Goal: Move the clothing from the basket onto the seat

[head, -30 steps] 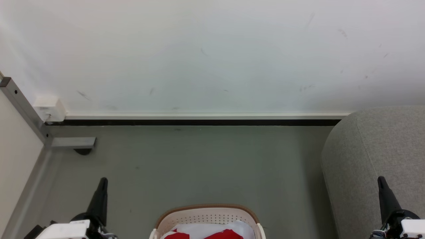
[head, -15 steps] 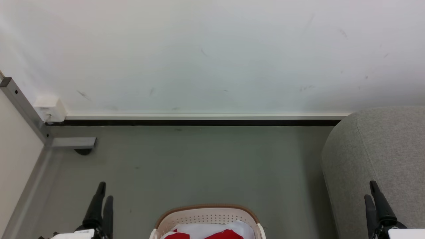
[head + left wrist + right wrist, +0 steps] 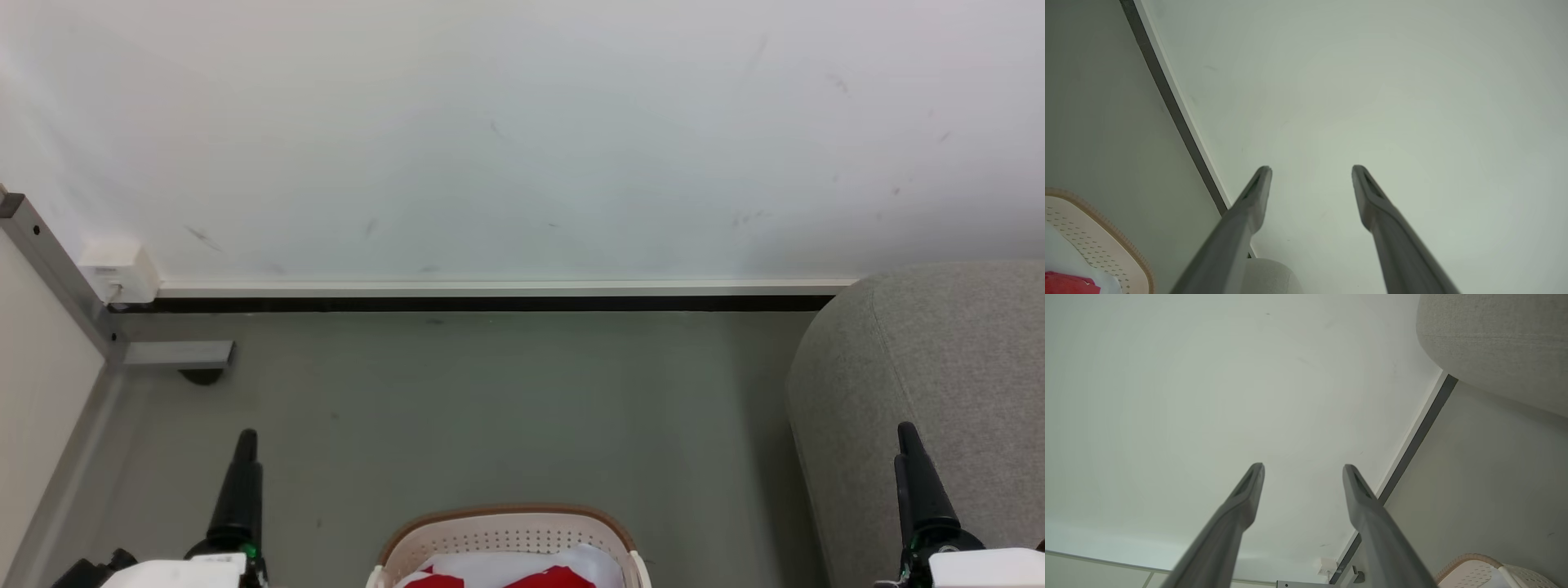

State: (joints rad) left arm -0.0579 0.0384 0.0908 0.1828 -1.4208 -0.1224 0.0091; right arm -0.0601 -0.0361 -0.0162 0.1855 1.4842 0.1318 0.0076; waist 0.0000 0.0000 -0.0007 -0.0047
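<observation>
**Both end effectors apart and empty; clothing in basket**

Basket [image 3: 506, 514]: on the floor [image 3: 490, 408], at the bottom centre of the head view. Only its far curved end with the brown rim is in frame. That end faces the wall [image 3: 522, 122]. The frame cuts off the rest, so I cannot tell its long axis.

Clothing [image 3: 563, 578]: red and white fabric lying inside the basket, below the rim. Its direction is not readable.

Seat [image 3: 922, 351]: on the robot's right, well apart from the basket, with its rounded corner turned toward the open floor.

Left end effector [image 3: 1311, 169]: fingers spread, nothing between them, pointing at the wall.

Right end effector [image 3: 1303, 468]: fingers likewise spread and empty. It points at the wall and is over the seat's left part in the head view.
</observation>
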